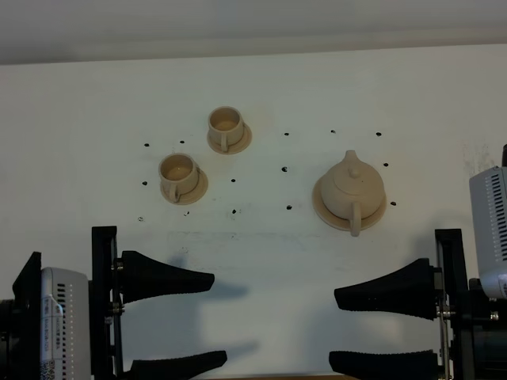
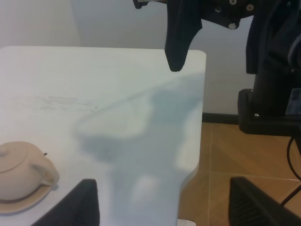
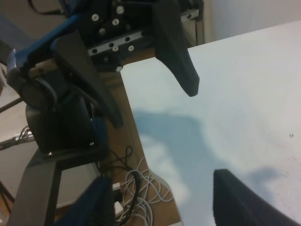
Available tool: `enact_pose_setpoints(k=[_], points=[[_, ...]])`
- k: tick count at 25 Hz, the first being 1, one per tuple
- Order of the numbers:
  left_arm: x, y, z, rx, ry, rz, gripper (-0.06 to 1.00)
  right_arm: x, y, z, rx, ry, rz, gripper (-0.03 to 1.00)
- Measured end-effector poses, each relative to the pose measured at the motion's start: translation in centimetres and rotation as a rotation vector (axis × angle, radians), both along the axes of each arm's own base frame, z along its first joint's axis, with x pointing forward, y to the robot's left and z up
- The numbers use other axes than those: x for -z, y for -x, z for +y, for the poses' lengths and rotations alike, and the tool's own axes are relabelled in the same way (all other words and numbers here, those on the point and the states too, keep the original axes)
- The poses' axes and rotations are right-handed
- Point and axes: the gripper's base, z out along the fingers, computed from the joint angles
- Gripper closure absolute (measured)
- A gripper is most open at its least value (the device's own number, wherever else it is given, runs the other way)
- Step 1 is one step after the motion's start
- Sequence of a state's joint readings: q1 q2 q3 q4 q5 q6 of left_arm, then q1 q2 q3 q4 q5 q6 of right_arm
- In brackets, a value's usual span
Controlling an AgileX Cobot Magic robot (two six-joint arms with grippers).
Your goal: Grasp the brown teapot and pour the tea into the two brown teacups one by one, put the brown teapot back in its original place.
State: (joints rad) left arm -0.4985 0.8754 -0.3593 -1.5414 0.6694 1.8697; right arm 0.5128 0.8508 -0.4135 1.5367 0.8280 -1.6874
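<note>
2 grippers hung well above the near edge of the white table (image 1: 79,119), and neither had anything in it. Left gripper (image 1: 218,321) first: its black fingers stood spread wide, only air between them, tips aimed toward the middle. The right gripper (image 1: 334,328) mirrored it from the other side, fingers just as far apart, its tips facing the left one's across a bare strip of table. Neither touched a thing.

Further up, on the right half, sat the teapot (image 1: 351,188). It was upright with its lid on, centred on the big saucer (image 1: 321,207), whose rim showed at the left and near side only. Its loop handle pointed back toward the robot. It sat well beyond the right gripper's fingertips.

Over on the left half were the 2 cups. The far cup (image 1: 225,123) stood upright on its own small saucer (image 1: 245,138), nearer the middle of the table. The near cup (image 1: 179,172) stood on a matching saucer (image 1: 201,184), closer to the robot and further left, near the first but not touching it. Both handles faced the robot. What was inside them I could not tell.

Small black dots (image 1: 285,169) speckled the table between cups and teapot. The left wrist view caught the teapot on its saucer, clear of the spread fingers, with wooden floor (image 2: 225,155) past the table's edge.
</note>
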Motion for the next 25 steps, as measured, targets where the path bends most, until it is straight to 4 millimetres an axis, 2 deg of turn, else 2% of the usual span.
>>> enact_pose_setpoints(k=[14,25], points=[[0.0,-0.1,0.1,-0.013,-0.005,-0.002,0.39,0.0,-0.1,0.0,0.013,0.002,0.005,0.49],[-0.3,-2.0,1.0,-0.205,-0.090,-0.072,0.39,-0.2,-1.8,-0.6,0.206,0.049,0.044,0.49]])
